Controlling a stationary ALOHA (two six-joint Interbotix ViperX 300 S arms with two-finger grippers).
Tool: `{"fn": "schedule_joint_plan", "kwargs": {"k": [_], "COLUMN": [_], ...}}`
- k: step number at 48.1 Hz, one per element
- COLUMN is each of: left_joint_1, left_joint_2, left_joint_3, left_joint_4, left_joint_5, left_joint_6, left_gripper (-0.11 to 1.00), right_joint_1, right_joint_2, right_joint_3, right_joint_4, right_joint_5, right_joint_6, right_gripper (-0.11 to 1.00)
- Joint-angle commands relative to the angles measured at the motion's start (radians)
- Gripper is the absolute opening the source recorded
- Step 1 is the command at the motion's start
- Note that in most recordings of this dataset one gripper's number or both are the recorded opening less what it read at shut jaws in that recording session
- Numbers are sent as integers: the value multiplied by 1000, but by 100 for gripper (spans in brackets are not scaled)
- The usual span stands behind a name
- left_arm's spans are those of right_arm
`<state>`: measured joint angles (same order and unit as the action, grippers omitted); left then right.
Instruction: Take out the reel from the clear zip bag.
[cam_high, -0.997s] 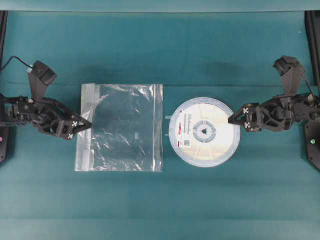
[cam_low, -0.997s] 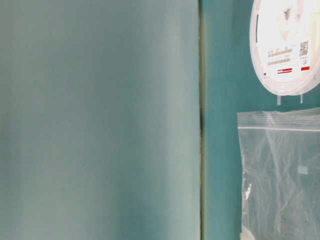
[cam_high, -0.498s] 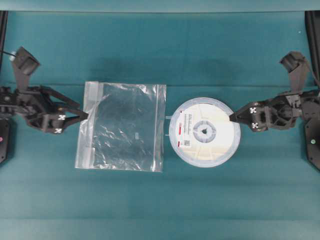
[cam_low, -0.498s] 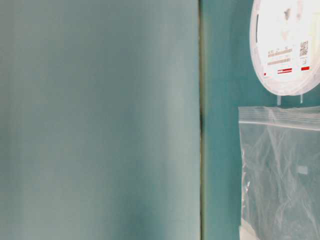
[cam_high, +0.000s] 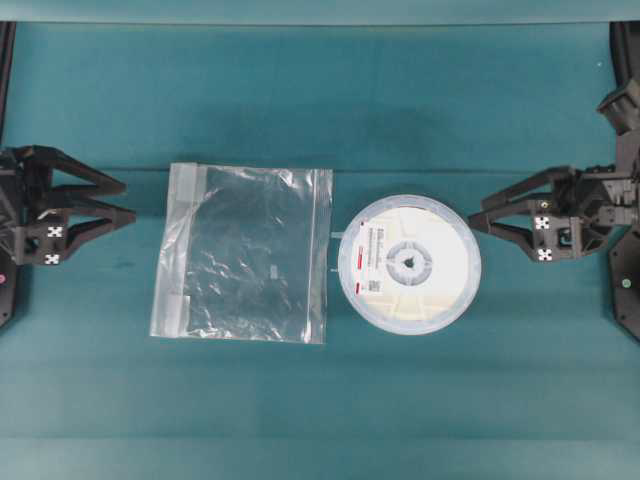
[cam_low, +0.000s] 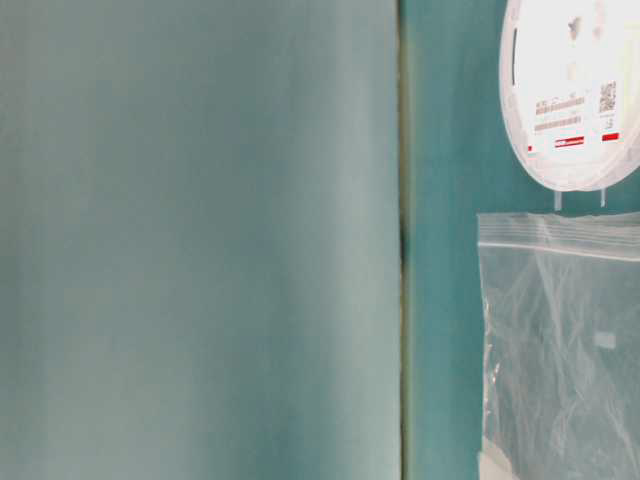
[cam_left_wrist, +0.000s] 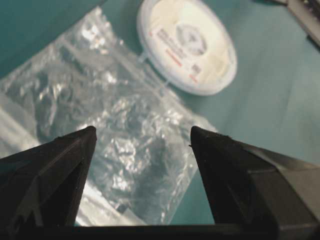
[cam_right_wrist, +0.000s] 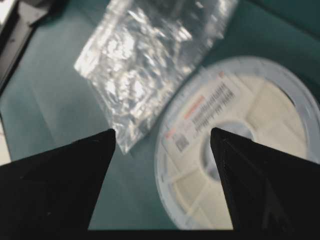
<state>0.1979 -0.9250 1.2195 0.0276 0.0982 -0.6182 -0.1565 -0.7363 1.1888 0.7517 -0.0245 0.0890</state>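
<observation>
The bag (cam_high: 241, 253) lies flat and crinkled on the teal table (cam_high: 400, 100), with nothing inside it; its whitish zip strip (cam_high: 182, 250) runs along the edge facing the reel. The reel (cam_high: 409, 263) lies flat on the table just beside the bag's zip edge, wholly outside it, label (cam_high: 371, 262) up with the red stripe and barcode showing. In the table-level view the reel (cam_low: 575, 90) and the bag (cam_low: 560, 340) are close together with a thin strip of table between them. The left gripper (cam_high: 128, 200) hangs near the left border of the overhead view, jaws spread wide and holding nothing, apart from the bag. The right gripper (cam_high: 476, 216) hangs at the right, jaws likewise spread and bare, its tips just off the reel's rim.
</observation>
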Motion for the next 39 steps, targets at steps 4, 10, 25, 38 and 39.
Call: {"fn": "schedule_joint_plan", "kwargs": {"k": [4, 10, 25, 38, 39], "left_joint_1": [-26, -72, -115, -115, -115], "left_joint_2": [-2, -5, -41, -74, -75], "left_joint_3": [-18, -21, -48, -57, -57], "left_joint_4": [3, 3, 3, 3, 3], "left_joint_5": [-6, -11, -14, -14, -14], "left_joint_6": [40, 91, 241, 331, 333], "left_gripper": [87, 87, 87, 87, 87], "right_joint_1": [25, 49, 107, 126, 126], "right_joint_2": [-2, -3, -55, -138, -143], "right_joint_3": [-57, -81, -91, -89, -89], "right_joint_4": [-2, -2, -2, -2, -2], "right_joint_5": [-3, -3, -3, -3, -3], "right_joint_6": [-129, -230, -407, -505, -509], "right_gripper": [93, 93, 93, 93, 93]}}
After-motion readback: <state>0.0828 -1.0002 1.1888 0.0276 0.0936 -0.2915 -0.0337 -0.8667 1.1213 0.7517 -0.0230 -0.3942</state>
